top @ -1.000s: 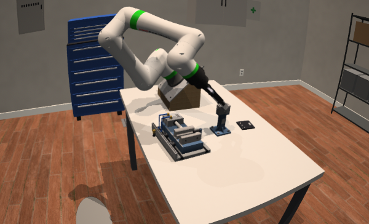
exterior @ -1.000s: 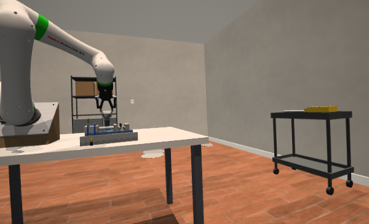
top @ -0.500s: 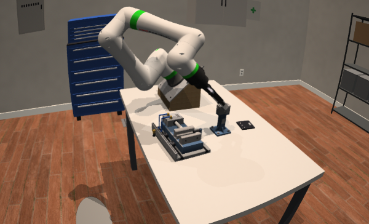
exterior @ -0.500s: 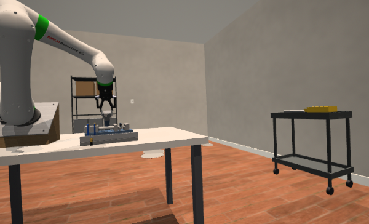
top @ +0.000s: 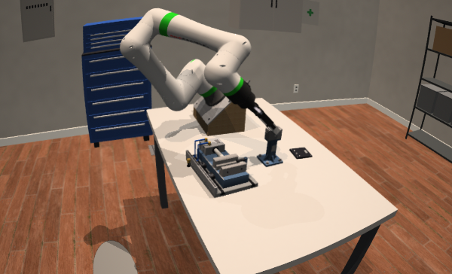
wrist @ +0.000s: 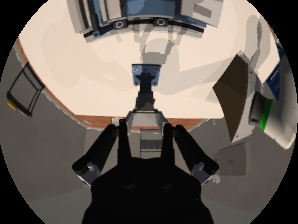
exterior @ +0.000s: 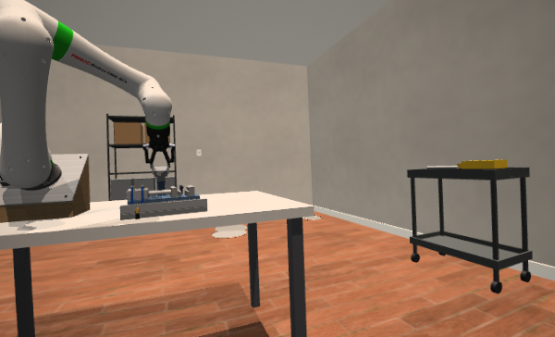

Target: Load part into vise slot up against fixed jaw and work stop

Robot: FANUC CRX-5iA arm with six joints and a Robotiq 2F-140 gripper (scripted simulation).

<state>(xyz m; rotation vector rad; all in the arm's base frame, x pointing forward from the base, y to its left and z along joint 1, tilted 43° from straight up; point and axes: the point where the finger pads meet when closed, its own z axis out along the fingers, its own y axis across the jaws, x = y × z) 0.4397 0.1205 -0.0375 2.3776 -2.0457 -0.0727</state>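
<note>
My gripper (top: pixel 272 129) is shut on the part (top: pixel 274 134), a small grey block. It holds the part at the top of the blue V-block (top: pixel 270 153); I cannot tell whether the two touch. In the wrist view the part (wrist: pixel 148 131) sits between my fingers, with the V-block (wrist: pixel 145 78) just beyond it. The dark infeed plate (top: pixel 300 153) lies bare to the right of the V-block. From the side view my gripper (exterior: pixel 159 167) hangs above the vise (exterior: pixel 163 198).
The arm's wooden pedestal (top: pixel 220 119) stands behind the vise. A blue drawer cabinet (top: pixel 114 81) is behind the table's left corner. A black shelf (top: pixel 433 85) stands at the right wall, and a black cart (exterior: pixel 469 216) stands apart from the table.
</note>
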